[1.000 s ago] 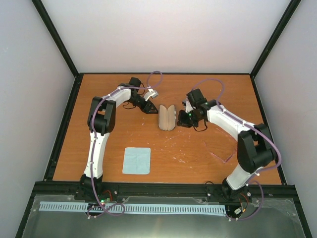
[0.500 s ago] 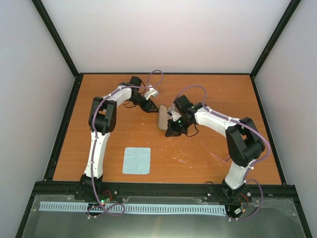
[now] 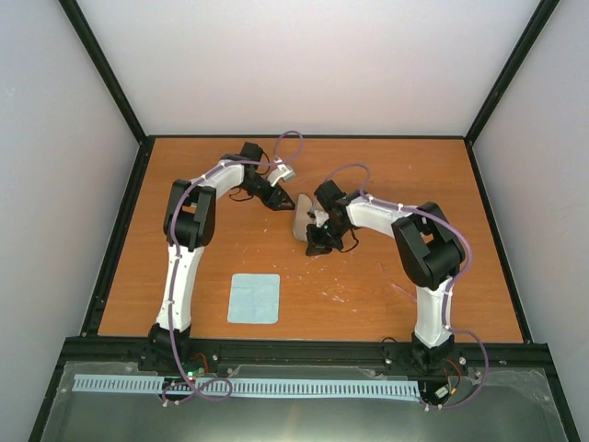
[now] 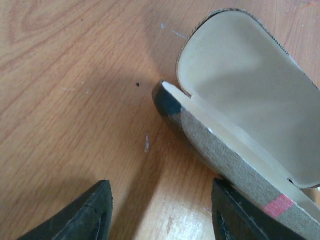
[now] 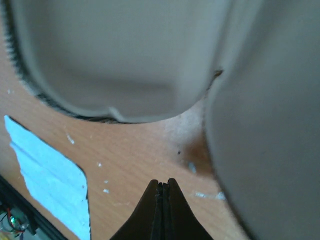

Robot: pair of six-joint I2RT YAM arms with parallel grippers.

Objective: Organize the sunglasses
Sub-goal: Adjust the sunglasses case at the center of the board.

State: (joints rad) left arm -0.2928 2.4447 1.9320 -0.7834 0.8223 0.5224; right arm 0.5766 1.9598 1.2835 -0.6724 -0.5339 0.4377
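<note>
**Top external view: case point(image 3: 302, 217) open, sunglasses point(image 3: 400, 289) lying apart from it**

Near the front edge, left of the middle, a pale blue cloth point(image 3: 253, 297) lies flat on the bench point(image 3: 184, 166).

Behind it, toward the middle of the bench, the left gripper point(image 3: 278, 201) sits at the left end of the case. In the left wrist view its jaws stand about halfway apart with nothing between them. One finger is just beside the case's fabric shell, and I cannot tell whether it touches.

The case rests with its lid thrown back and its pale lining showing.

At the case's near end is the right gripper point(image 3: 316, 245). In its own camera the jaws are pressed together and hold nothing, with the case close above them.

The sunglasses lie toward the front right corner, well apart from the case. They show only as a faint pinkish outline, partly hidden by the right arm.

The risks, as I judge them:
- **The case:** it looks light and nothing pins it. A nudge from either gripper could slide it, spin it or flip the lid shut.
- **The sunglasses:** the right arm reaches over them, so a low sweep back could drag or knock them. The thin, see-through frame is also easy to misjudge and could slip out of a pinch.
</note>
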